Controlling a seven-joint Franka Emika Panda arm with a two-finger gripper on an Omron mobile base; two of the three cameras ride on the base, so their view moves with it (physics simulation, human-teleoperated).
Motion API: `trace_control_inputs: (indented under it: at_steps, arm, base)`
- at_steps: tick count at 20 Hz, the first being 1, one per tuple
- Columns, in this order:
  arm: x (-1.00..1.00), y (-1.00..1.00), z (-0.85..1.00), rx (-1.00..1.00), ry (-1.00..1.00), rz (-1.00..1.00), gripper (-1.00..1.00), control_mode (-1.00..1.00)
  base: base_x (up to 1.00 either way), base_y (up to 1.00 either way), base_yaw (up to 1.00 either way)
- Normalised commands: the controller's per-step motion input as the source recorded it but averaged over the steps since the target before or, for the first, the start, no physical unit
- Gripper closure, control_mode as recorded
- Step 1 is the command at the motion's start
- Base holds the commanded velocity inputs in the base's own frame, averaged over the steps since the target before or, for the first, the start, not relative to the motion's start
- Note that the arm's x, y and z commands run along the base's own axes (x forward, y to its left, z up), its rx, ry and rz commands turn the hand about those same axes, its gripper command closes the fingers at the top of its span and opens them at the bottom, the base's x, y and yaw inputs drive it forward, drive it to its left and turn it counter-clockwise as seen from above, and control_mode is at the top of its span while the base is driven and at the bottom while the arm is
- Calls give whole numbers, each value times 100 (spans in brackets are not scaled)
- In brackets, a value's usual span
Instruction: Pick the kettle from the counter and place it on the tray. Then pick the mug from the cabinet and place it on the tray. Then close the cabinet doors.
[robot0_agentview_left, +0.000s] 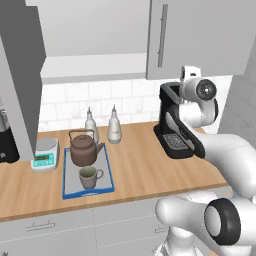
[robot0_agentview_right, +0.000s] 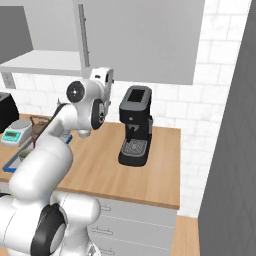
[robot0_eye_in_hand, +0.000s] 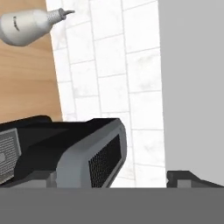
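both kettle (robot0_agentview_left: 83, 148) | mug (robot0_agentview_left: 89, 176) on tray (robot0_agentview_left: 65, 172) | claw open, well apart

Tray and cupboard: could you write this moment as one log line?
kettle, mug: on tray | left cabinet door: open | gripper: open, empty

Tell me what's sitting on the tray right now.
The tray holds the kettle at the back and the mug in front, both upright. In the right base view the arm covers most of the tray, so its contents cannot be checked from that side.
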Motion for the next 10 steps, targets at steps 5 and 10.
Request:
trace_control_inputs:
  at_steps: [5,10]
  arm:
    - [-46,0,-6,-2,3,0,-100,-100]
    - [-100,9,4,-10,-1,-2,-100,-100]
  base:
    - [0,0,0]
    - [0,0,0]
